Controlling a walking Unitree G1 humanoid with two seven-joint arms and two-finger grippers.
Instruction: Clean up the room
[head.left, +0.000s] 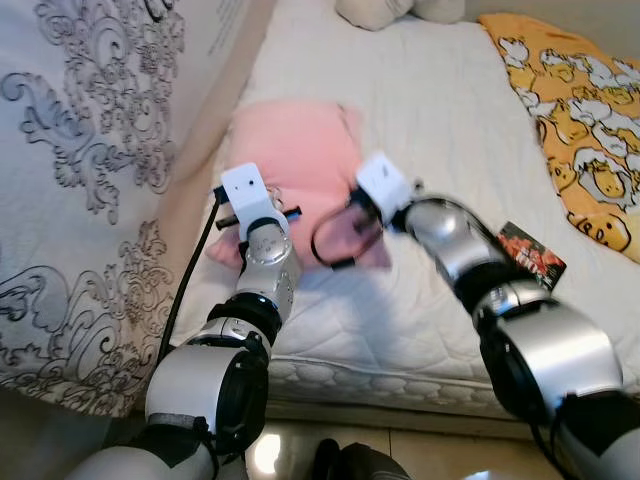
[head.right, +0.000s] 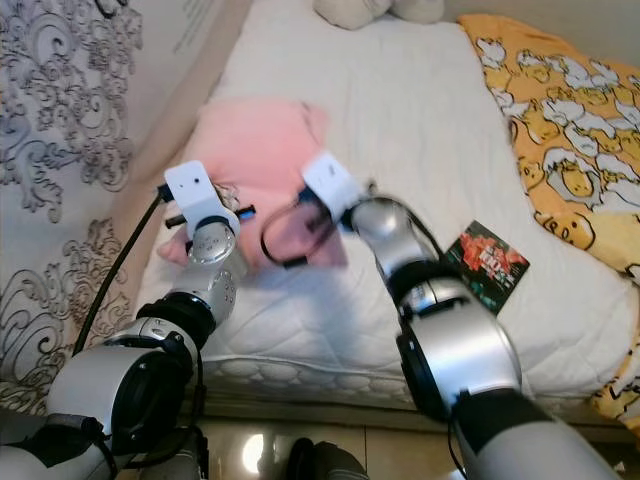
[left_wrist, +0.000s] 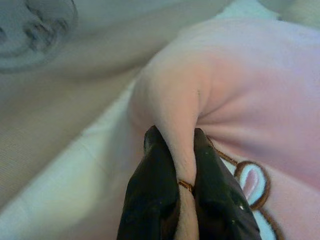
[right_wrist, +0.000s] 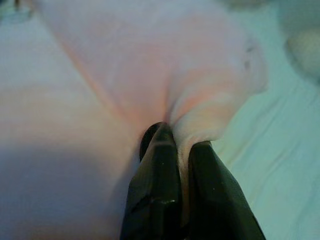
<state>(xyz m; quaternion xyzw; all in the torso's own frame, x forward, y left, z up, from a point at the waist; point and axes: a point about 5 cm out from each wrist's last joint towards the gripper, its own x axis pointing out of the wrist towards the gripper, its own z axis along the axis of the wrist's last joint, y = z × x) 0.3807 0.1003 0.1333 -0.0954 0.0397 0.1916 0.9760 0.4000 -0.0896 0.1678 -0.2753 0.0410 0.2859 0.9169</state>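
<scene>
Lying on the white bed beside a patterned wall, a pink pillow is pinched by left tool and right tool.

One pink pillow, one yellow blanket, one dark packet.

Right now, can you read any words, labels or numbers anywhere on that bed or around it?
None can be read.
Dark packet on the bed: red print, too blurred.
Wall hanging: scroll pattern, faint marks near its top too small.
Pink cloth: embroidered picture, no lettering visible.
</scene>
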